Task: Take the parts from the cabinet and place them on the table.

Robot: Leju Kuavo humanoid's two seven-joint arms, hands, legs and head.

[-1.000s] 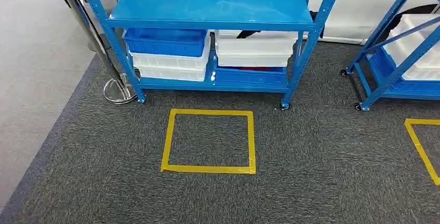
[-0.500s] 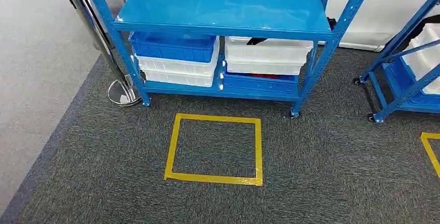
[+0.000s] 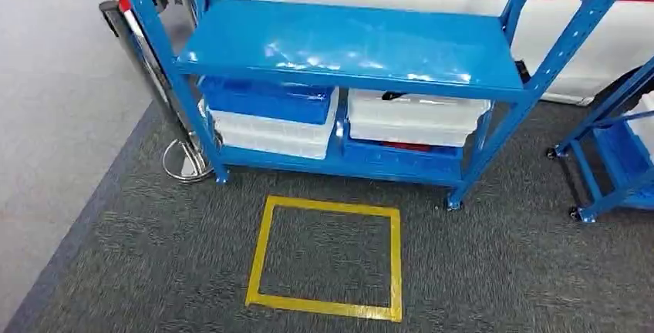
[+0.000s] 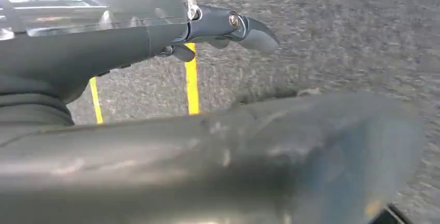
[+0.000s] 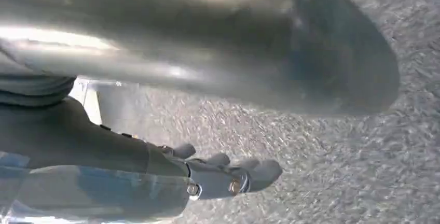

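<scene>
A blue metal cabinet [image 3: 351, 44] stands on dark grey carpet [image 3: 501, 271], its open shelves held by slanted blue posts. Its upper shelf is bare and shiny. On the bottom shelf, six bins sit in two stacks: on the left a blue bin [image 3: 266, 98] rests on two white bins [image 3: 266, 134]; on the right two white bins rest on a blue bin [image 3: 397, 157]. A dark part [image 3: 392, 95] peeks over the rim of the upper right white bin, and something red shows just above the rim of the blue bin below it; what these are is too small to tell.

On the carpet just near the cabinet lies a square of yellow tape [image 3: 328, 254]. Left of the cabinet stands a chrome post [image 3: 158, 94] with a round base. A second blue rack [image 3: 609, 156] on wheels stands to the right.

The left hand [image 4: 155, 42] hangs over the carpet, fingers extended and empty, yellow tape beneath it. The right hand [image 5: 171, 175] likewise hangs above the carpet, fingers stretched out, holding nothing.
</scene>
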